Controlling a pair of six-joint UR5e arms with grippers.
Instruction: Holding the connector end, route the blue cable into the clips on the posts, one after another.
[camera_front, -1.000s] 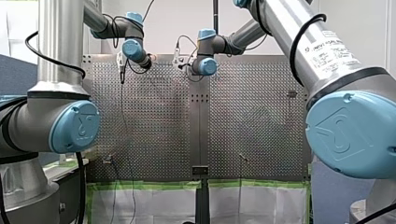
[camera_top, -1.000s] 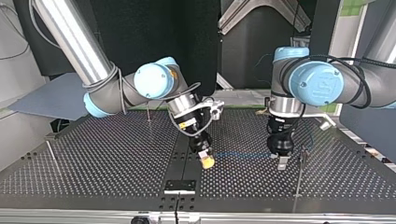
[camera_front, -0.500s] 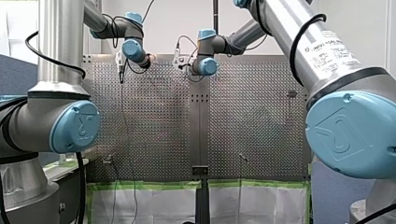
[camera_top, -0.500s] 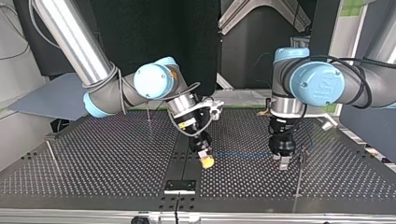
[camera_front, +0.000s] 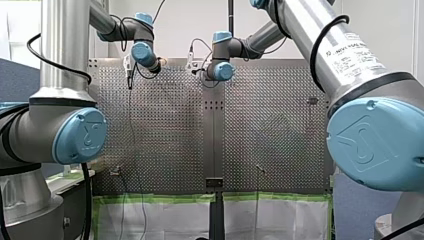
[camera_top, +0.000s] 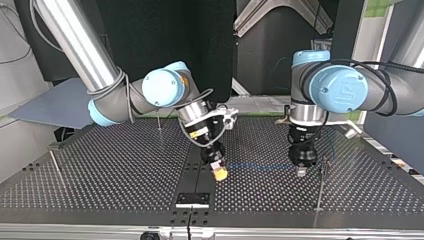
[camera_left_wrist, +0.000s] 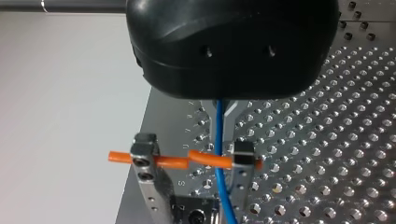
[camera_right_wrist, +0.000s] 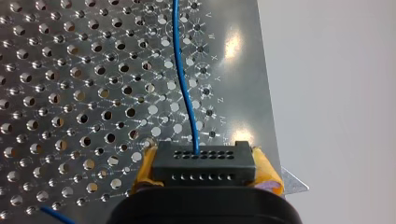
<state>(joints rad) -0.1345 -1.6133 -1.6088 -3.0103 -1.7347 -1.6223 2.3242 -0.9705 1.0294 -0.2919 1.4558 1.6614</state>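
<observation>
Only small things have changed in the last second. My left gripper is now about as high above the bench as it was, and it is still just beside the post. My right gripper has moved slightly further away from that post. So the cable between them is drawn a little straighter.

My right gripper is closed on the black connector, which sits between its yellow pads, and the cable leaves the connector toward the post. My left gripper looks narrow, and the cable comes out from under its black body. Since the cable hangs straight between the two grippers, I judge that the left one is gripping it.

In the left wrist view the cable runs just beside the post and crosses the orange clip. I cannot tell whether it is already pressed in or only lies against the clip.

For the task, I think this small pull lines the cable up with this clip. The seating here is not confirmed, and the other posts remain.
</observation>
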